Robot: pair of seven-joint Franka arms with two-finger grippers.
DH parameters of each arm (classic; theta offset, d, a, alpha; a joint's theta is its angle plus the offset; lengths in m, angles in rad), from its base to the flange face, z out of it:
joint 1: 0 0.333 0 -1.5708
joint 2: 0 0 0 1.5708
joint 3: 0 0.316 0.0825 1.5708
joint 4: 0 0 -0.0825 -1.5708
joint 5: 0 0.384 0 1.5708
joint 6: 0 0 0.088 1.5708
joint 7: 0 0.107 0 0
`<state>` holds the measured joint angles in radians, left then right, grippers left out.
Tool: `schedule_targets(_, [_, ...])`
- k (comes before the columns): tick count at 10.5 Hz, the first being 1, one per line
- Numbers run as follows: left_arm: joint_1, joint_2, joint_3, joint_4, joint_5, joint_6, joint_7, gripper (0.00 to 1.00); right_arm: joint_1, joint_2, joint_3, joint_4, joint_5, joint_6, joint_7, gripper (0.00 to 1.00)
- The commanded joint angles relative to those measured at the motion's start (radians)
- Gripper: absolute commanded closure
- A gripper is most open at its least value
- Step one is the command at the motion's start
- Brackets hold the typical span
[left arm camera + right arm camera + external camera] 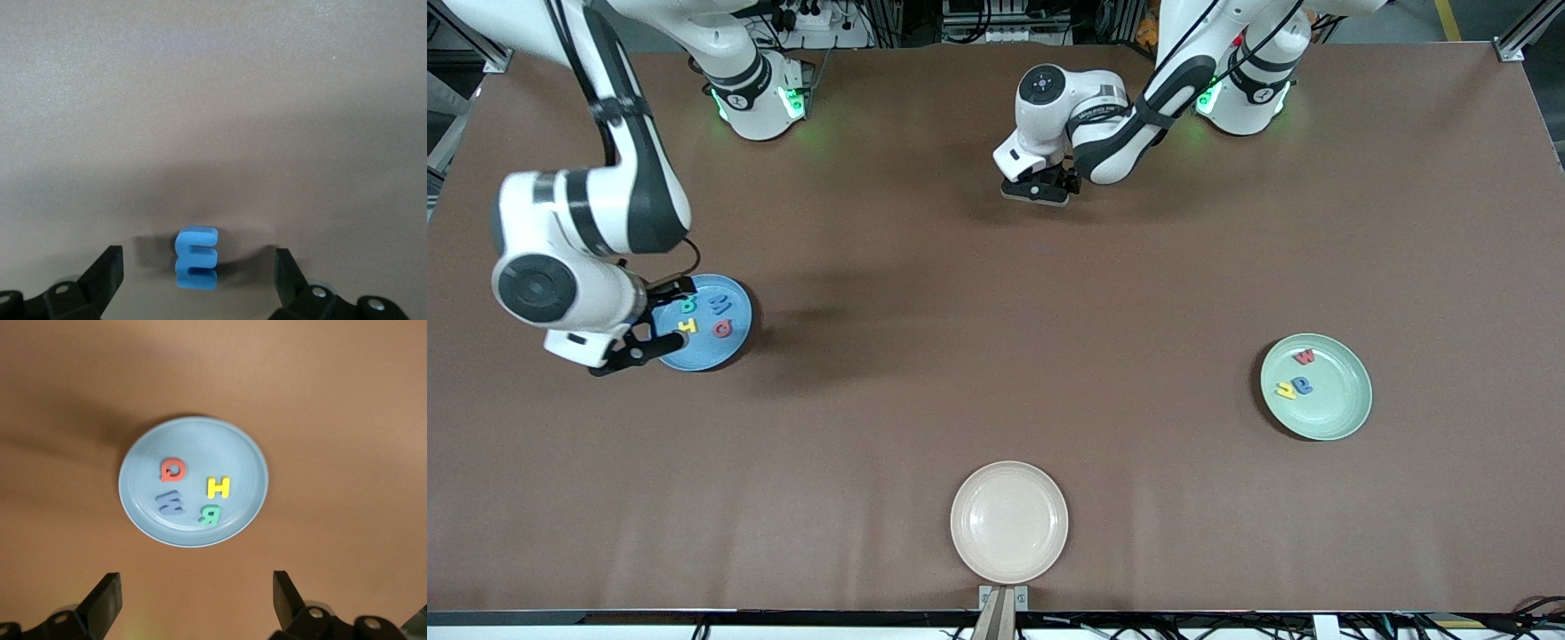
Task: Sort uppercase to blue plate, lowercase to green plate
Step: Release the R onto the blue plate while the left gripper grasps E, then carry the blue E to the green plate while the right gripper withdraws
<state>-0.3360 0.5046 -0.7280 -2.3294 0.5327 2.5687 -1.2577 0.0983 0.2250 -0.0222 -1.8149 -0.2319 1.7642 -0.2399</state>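
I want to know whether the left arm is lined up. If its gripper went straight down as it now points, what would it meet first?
Probably the blue m: it lies on the table between the open left gripper fingers.

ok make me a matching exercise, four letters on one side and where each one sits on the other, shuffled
Letters:
1. red w
2. yellow H
3. small blue m
4. teal B

Places:
A. bare table, between the open left gripper's fingers
B. green plate
C. blue plate, beside the blue M
D. blue plate, beside the red Q

Pairs: 1-B, 2-D, 3-A, 4-C
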Motion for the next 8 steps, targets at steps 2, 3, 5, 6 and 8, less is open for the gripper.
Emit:
schedule_targets(2, [0.009, 0.014, -0.007, -0.01, 0.039, 0.028, -0.003, 0.0, -0.089, -0.125, 0.125, 0.051, 0.048, -0.02, 0.017, 0.0])
schedule_targets(3, [0.008, 0.017, -0.007, -0.008, 0.044, 0.028, -0.006, 0.0, -0.133, -0.131, 0.126, 0.083, 0.13, -0.02, 0.028, 0.0])
schedule_targets(5, [0.008, 0.02, -0.005, -0.008, 0.046, 0.028, -0.006, 0.0, -0.166, -0.17, 0.123, 0.094, 0.2, -0.014, 0.022, 0.0])
schedule_targets(6, [0.008, 0.02, -0.005, -0.008, 0.046, 0.028, -0.006, 0.0, -0.164, -0.194, 0.123, 0.107, 0.195, -0.014, 0.024, 0.0])
schedule_targets(8, [0.008, 0.02, -0.005, -0.005, 0.046, 0.028, -0.011, 0.45, -0.164, -0.202, 0.123, 0.16, 0.188, -0.022, 0.03, 0.0])
